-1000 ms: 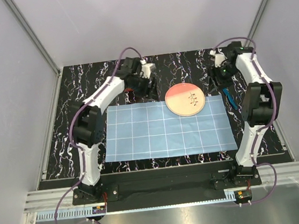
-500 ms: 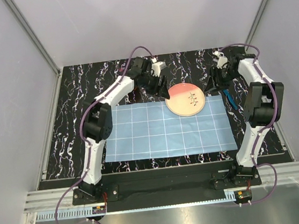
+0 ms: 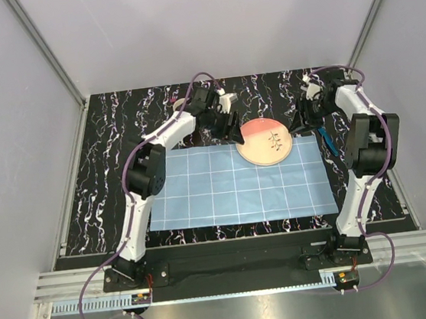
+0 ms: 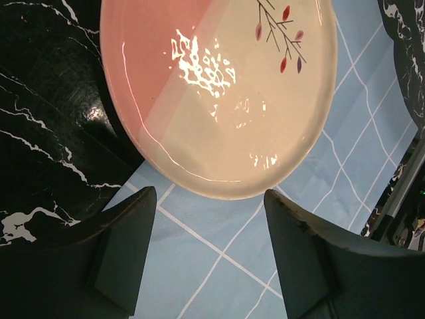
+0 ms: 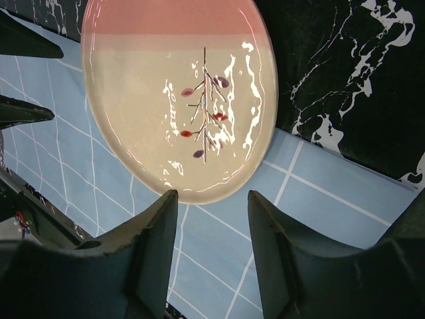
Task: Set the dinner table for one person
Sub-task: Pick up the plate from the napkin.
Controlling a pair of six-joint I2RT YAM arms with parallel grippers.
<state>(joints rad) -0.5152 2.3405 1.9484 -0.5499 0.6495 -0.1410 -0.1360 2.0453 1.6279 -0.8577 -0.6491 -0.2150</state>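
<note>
On the worktop [image 3: 107, 179], 1 plate [image 3: 264, 142] sits half off the blue mat [image 3: 232, 192], not yet centered. The left tool [image 4: 211, 226] and right tool [image 5: 212, 219] are open, holding nothing.

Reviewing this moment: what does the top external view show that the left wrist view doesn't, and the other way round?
Only the top external view: both arms whole, the full light-blue checked mat, and a blue item lying on the table's right side. Only the left wrist view: the left gripper close up, fingers apart with nothing between them, framing the plate's near rim. Both: the pink-and-cream plate with its twig pattern, lying partly on the mat and partly on the dinner table.
</note>
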